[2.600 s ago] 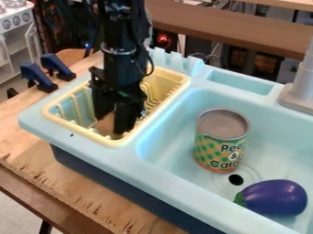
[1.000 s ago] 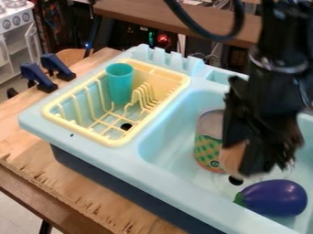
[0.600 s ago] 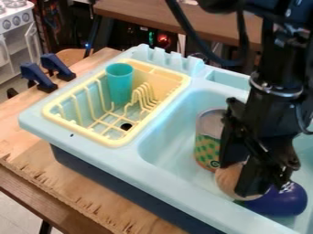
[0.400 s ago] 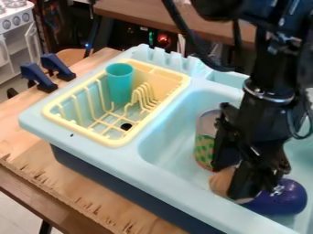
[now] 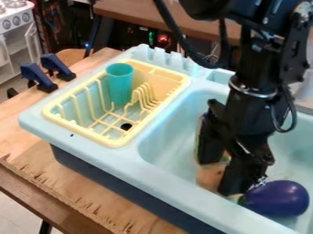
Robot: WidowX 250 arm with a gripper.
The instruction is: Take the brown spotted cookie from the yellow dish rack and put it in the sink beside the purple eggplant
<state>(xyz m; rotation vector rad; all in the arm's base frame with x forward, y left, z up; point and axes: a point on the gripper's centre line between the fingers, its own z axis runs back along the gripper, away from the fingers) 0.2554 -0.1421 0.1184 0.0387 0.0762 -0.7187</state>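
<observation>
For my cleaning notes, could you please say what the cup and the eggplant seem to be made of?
The cup looks like matte plastic, by its even turquoise wall. The eggplant, smooth with a soft shine, seems plastic, perhaps rubbery.

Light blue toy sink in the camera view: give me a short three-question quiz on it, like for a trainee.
1. Which stands in the yellow plastic dish rack? A) white plate, B) tall teal cup, C) red bowl.
2. True or false: the glossy purple toy eggplant lies in the sink.
3. Fill in: the black two-finger gripper holds a thing that is ____ in colour.
Key: 1 B; 2 true; 3 tan.
</observation>
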